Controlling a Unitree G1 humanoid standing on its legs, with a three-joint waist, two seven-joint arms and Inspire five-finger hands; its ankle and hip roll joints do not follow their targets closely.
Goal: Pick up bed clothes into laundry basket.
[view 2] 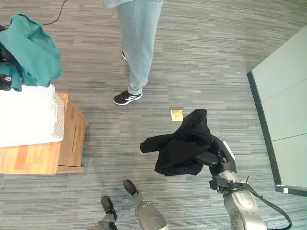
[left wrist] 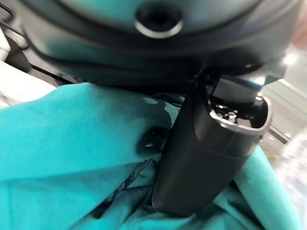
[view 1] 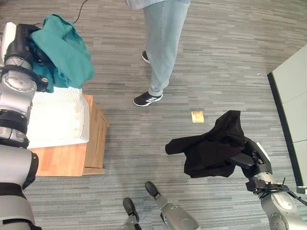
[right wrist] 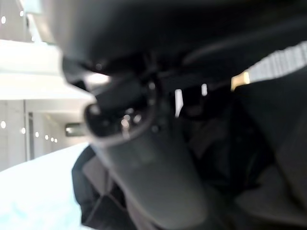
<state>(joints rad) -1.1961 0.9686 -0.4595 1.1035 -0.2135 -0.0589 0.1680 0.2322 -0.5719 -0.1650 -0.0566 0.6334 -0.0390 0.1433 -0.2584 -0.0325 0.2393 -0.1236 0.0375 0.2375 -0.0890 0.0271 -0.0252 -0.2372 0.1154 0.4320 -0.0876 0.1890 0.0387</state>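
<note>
A teal garment (view 1: 64, 50) hangs from my left hand (view 1: 21, 40), held up over the far end of the white laundry basket (view 1: 60, 117). In the left wrist view the thumb (left wrist: 206, 148) presses into the teal cloth (left wrist: 72, 143), so that hand is shut on it. A black garment (view 1: 211, 146) drapes over my right hand (view 1: 249, 158), lifted above the floor at the lower right. The right wrist view has the thumb (right wrist: 144, 163) against the black cloth (right wrist: 249, 143).
The basket rests on a low wooden table (view 1: 72, 158) at the left. A person in jeans (view 1: 163, 43) stands on the grey carpet ahead. A small tan square (view 1: 197, 116) lies on the floor. A pale panel (view 1: 292, 110) runs along the right edge.
</note>
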